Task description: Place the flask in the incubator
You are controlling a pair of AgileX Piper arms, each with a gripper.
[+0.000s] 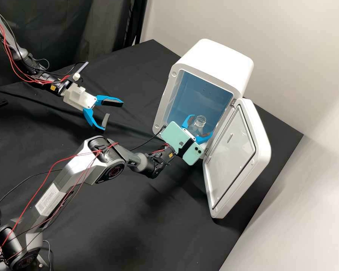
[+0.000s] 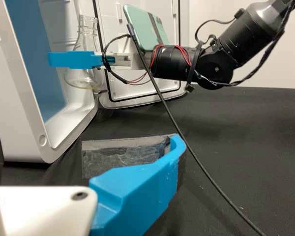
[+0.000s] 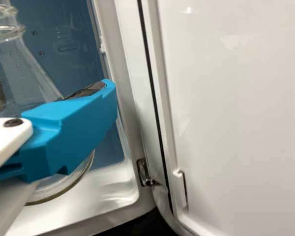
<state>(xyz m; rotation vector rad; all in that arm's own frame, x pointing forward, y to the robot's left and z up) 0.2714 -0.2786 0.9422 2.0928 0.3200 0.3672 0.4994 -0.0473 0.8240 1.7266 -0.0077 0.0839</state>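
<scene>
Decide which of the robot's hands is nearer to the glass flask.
Right. The right hand is inside the open incubator, gripping the flask. The left hand hangs open above the bench, well outside the incubator.

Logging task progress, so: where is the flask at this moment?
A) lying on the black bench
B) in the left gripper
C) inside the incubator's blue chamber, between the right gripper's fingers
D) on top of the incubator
C: the glass flask stands upright inside the open incubator, with the right gripper fingers on either side of it.
</scene>
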